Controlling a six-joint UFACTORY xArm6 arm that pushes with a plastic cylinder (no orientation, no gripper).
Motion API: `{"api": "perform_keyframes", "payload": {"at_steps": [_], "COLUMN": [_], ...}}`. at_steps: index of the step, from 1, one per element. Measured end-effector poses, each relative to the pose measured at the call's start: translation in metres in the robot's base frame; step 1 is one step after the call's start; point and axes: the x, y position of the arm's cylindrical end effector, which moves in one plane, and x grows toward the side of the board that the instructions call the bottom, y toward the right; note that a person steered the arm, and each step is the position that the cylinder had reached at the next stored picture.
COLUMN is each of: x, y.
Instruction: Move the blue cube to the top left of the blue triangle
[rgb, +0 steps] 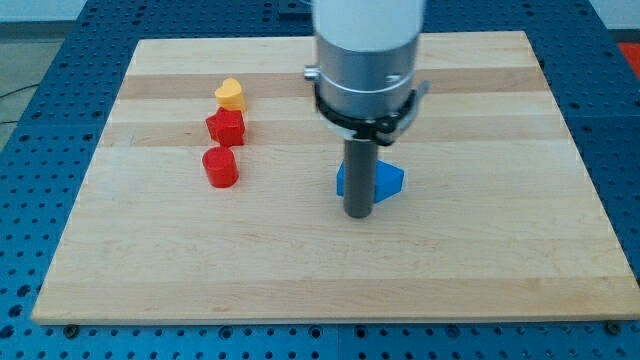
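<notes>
My tip (358, 214) is seen just in front of the small blue block (390, 180), apparently plastic; its shape is half hidden. No claw is fitted, so nothing is grasped. It is judged light, rigid and slippery on the wooden board (480, 250), best pushed squarely at a flat side.

Blue cube (344, 180): mostly hidden behind the rod, only a sliver showing on its left side. Blue triangle (389, 180): flat on the table, just right of the rod, apparently touching the cube.
</notes>
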Motion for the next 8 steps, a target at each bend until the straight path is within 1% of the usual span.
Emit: {"api": "perform_keyframes", "payload": {"at_steps": [1,2,4,5,6,7,8], "x": [0.002,-0.006,-0.029,-0.031,-0.031,-0.015,-0.008], "y": [0.027,0.057,0.052,0.049,0.043,0.022,-0.007]}}
